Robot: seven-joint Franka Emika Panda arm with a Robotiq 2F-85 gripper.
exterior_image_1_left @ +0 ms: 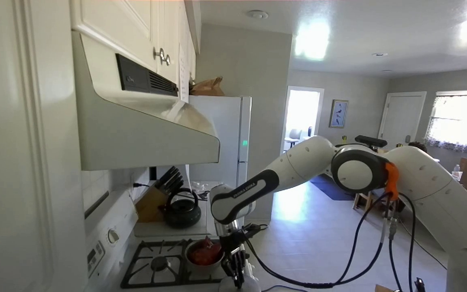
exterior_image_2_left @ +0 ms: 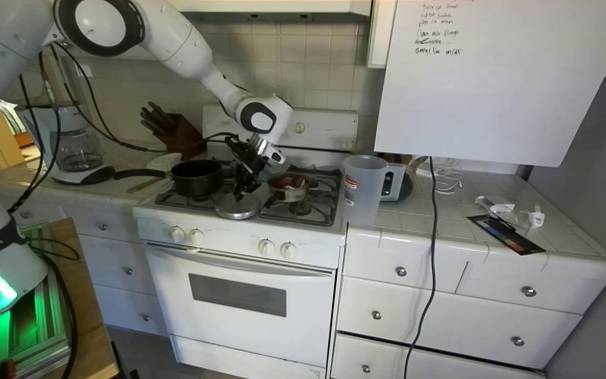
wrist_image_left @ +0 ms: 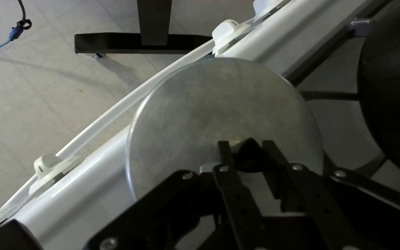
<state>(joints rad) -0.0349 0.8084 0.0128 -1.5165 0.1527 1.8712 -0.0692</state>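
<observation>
A round grey metal lid fills the middle of the wrist view, its dark knob standing up from it. My gripper has its two fingers closed in on either side of that knob, shut on it. In an exterior view the lid lies at the front of the white stove, with the gripper pointing down onto it. Whether the lid rests on the stove or is slightly raised I cannot tell. Behind it sits a small silver pot with something red inside.
A black saucepan stands on the burner beside the lid, its handle pointing away from the stove. Stove dials line the front edge. A clear pitcher, a dark kettle and a knife block are nearby. The range hood overhangs.
</observation>
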